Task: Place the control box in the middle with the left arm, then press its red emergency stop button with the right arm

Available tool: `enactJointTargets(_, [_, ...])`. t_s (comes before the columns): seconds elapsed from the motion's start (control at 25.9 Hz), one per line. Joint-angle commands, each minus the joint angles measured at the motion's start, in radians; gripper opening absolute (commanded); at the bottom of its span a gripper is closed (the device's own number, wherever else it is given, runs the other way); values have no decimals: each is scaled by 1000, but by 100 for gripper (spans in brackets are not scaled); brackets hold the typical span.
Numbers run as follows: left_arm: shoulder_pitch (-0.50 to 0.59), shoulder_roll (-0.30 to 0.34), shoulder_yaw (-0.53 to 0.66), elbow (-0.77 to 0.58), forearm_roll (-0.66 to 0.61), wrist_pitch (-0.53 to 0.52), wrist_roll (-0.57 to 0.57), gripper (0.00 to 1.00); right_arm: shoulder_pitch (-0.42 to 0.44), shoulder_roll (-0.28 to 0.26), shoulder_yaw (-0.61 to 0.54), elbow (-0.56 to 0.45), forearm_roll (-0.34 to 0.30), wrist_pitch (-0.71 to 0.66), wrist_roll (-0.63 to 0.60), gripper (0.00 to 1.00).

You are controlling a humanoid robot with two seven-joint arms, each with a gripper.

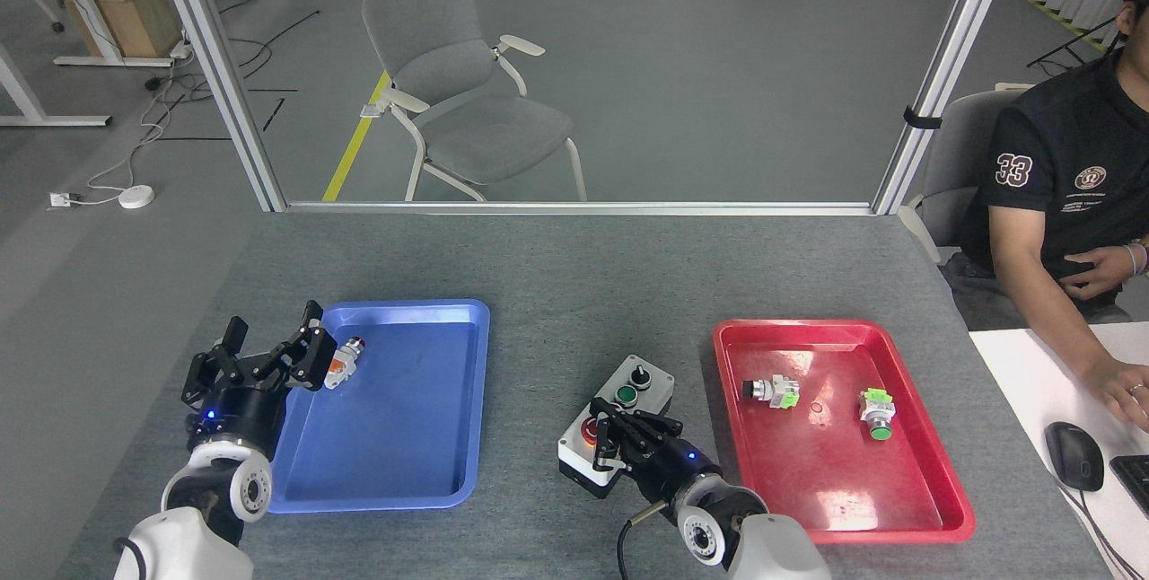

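The control box (628, 400) lies on the grey tabletop between the two trays, its black knob and green button showing at the far end. Its red emergency stop button (588, 430) sits at the near end, mostly covered by my right gripper (615, 443), which hovers right over it; the dark fingers hide whether they are open or shut. My left gripper (274, 339) is open and holds nothing, standing at the left rim of the blue tray (395, 495), next to a loose white-and-orange push-button part (341, 357).
A red tray (934, 517) to the right of the box holds two loose button parts (772, 391). At the right edge a person sits at a white desk with a mouse (1073, 454). A glass partition runs along the table's far edge.
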Motion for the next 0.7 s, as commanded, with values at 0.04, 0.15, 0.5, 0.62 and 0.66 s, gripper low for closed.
enactJointTargets(0.04, [5,0,0,4,-6,10,8,99,-76,9,-161,-49,-54,-11,-59,100])
enactJointTargets(0.15, [25,-2,-1,7,-9,18,31,99,-132,0,-267,-49,-126,-31,-56,99])
enactJointTargets(0.5, [115,-135,-8,10,-29,25,54,99,-147,-108,-281,-60,-148,79,-63,99])
enactJointTargets(0.62, [123,-134,-8,13,-63,25,54,99,-144,-116,-279,-63,-140,253,-66,99])
enactJointTargets(0.66, [126,-132,-8,15,-69,25,54,99,-138,-117,-278,-72,-125,302,-66,99])
